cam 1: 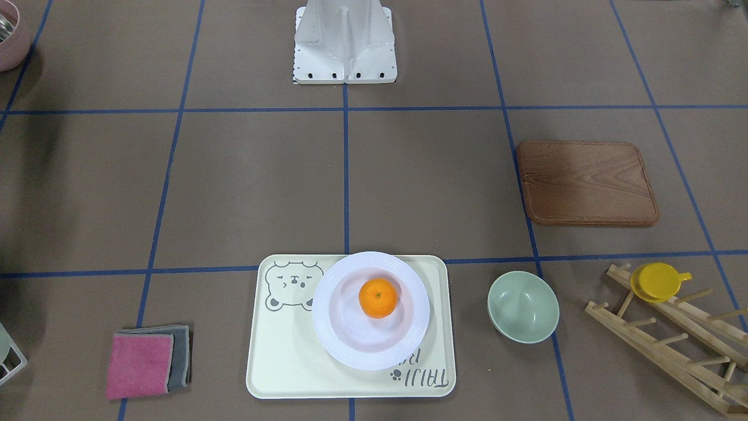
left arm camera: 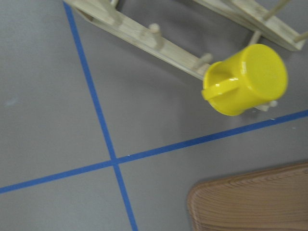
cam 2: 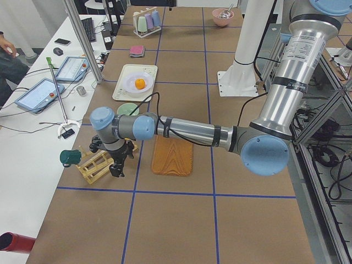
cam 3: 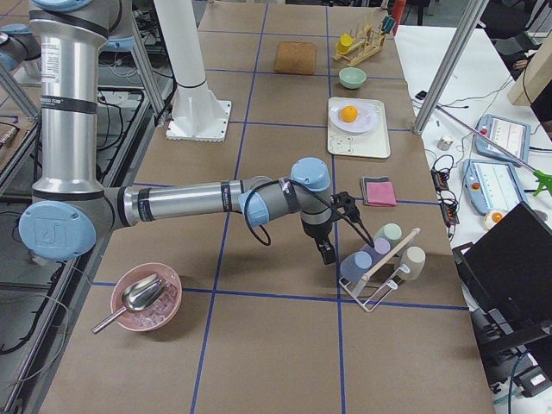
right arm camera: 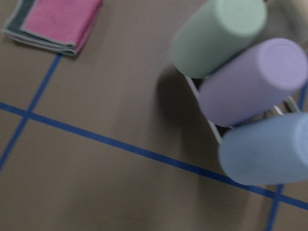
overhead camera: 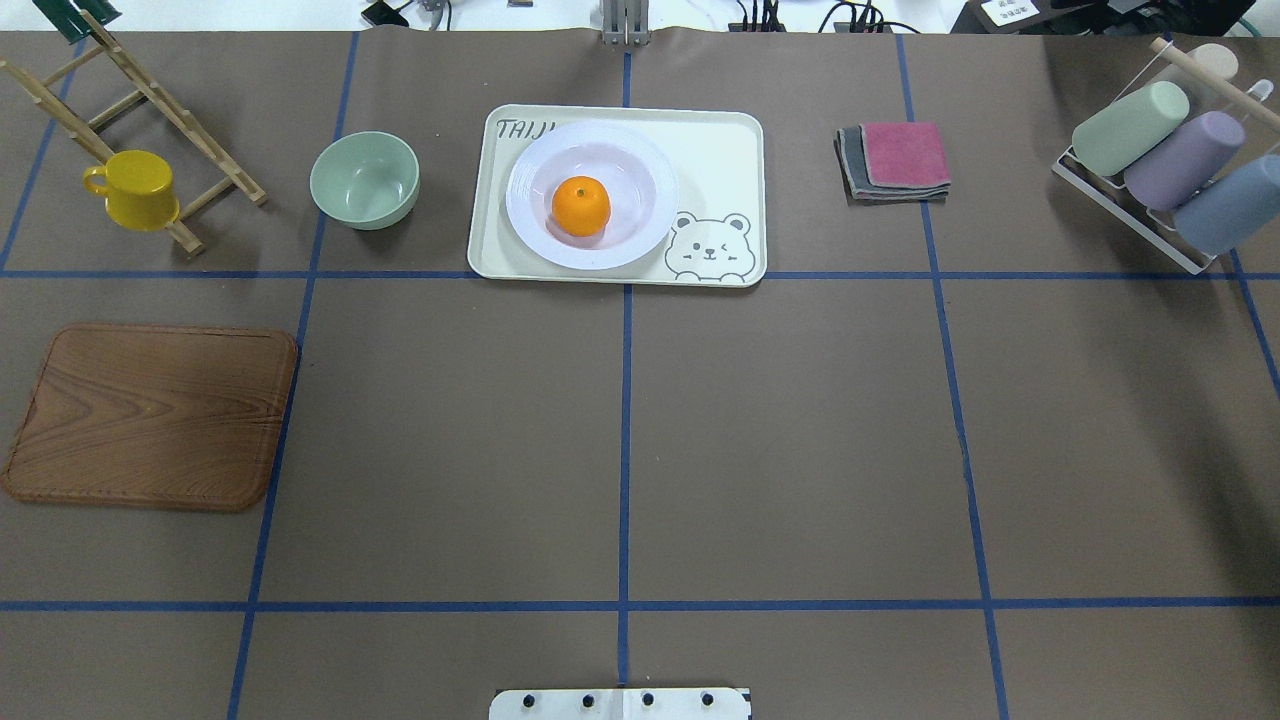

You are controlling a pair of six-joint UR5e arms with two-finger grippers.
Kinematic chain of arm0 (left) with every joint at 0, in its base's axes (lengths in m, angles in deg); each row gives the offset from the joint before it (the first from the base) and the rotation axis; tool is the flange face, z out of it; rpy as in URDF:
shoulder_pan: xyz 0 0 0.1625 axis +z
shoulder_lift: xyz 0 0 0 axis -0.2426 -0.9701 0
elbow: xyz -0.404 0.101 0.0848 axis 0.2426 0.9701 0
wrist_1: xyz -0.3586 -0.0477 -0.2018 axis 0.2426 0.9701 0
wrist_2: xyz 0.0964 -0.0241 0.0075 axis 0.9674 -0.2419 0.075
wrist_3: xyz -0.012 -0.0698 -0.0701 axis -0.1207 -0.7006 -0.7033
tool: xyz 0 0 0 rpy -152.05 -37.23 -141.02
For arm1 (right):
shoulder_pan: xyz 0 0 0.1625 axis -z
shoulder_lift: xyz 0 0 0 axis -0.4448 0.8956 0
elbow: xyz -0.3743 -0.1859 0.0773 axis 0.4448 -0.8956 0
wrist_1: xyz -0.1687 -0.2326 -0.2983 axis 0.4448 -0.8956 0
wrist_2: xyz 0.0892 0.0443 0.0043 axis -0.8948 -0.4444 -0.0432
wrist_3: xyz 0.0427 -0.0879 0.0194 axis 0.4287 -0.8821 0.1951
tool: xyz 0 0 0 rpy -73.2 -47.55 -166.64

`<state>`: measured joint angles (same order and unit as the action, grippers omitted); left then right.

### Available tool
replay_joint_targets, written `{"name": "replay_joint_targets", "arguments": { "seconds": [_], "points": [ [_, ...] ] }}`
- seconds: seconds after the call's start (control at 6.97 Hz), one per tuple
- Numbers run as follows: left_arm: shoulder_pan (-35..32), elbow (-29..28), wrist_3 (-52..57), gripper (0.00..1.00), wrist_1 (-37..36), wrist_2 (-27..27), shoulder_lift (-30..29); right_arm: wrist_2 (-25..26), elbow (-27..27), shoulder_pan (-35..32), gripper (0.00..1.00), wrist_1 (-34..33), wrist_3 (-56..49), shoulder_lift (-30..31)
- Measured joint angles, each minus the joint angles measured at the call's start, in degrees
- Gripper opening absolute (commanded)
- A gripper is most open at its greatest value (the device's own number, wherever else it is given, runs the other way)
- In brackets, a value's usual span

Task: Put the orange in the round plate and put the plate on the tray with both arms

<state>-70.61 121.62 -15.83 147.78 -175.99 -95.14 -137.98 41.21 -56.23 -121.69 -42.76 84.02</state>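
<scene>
The orange (cam 1: 378,297) lies in the well of the white round plate (cam 1: 409,336). The plate rests on the cream bear tray (cam 1: 292,362) at the far middle of the table, also seen from overhead as orange (overhead camera: 581,206), plate (overhead camera: 530,190) and tray (overhead camera: 720,150). Neither arm appears in the overhead or front views. My left gripper (cam 2: 117,166) is raised well clear of the table by the wooden rack at the table's left end, far from the tray. Beside the tumbler rack at the right end is my right gripper (cam 3: 327,253). Both are open.
A pale-green bowl (overhead camera: 364,180) stands left of the tray, and folded pink and grey cloths (overhead camera: 895,160) lie to its right. A yellow cup (overhead camera: 134,189) hangs on the wooden rack (overhead camera: 150,110). A wooden board (overhead camera: 150,415) lies at the left and pastel tumblers (overhead camera: 1170,160) at the right.
</scene>
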Motion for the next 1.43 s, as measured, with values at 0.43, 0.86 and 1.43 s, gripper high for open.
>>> {"name": "replay_joint_targets", "arguments": {
  "seconds": [0.43, 0.86, 1.43],
  "points": [
    [-2.7, -1.8, 0.1, 0.99, 4.2, -0.3, 3.0, -3.8, -1.0, -4.7, 1.0, -14.3, 0.1, -4.7],
    [-3.2, -1.8, 0.4, 0.99, 5.1, -0.3, 3.3, -3.8, -2.7, -5.8, 1.0, -15.1, -1.4, -6.2],
    [-3.2, -1.6, 0.5, 0.99, 5.6, -0.3, 3.4, -3.1, -8.4, -5.9, 1.0, -7.2, 6.1, -6.2]
  ]
}}
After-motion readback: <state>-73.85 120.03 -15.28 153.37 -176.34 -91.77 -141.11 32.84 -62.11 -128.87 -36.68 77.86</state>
